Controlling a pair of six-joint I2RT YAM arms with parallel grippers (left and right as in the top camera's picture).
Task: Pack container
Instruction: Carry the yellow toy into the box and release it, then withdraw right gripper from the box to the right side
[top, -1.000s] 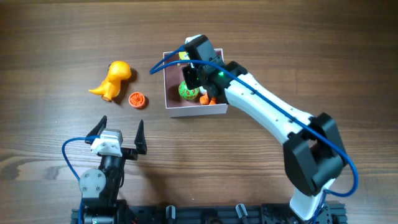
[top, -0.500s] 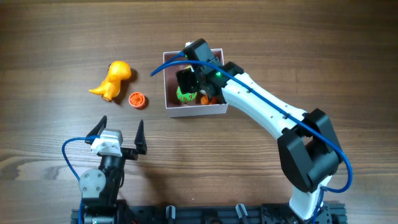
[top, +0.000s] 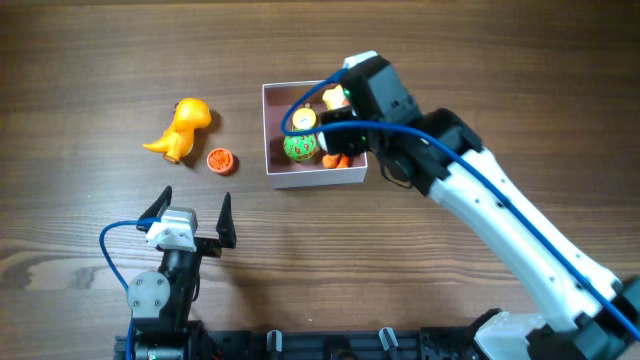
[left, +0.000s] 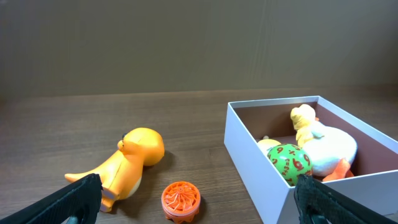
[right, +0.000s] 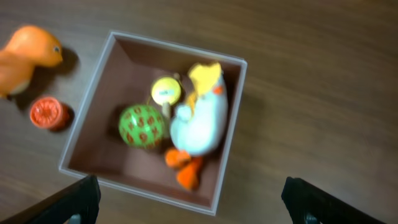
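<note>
We see the container near the middle of the table. It holds a green ball, a white duck and a small yellow piece. Our right gripper hovers above it, fingers spread wide, holding nothing. Left of the container lie an orange dino and, just beside it, an orange disc. Our left gripper hangs nearer the base, apart from the toys, also spread wide and empty.

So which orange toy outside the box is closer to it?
The little round ridged orange disc. It sits between the box and the bigger orange dinosaur, which lies farther from it.
</note>
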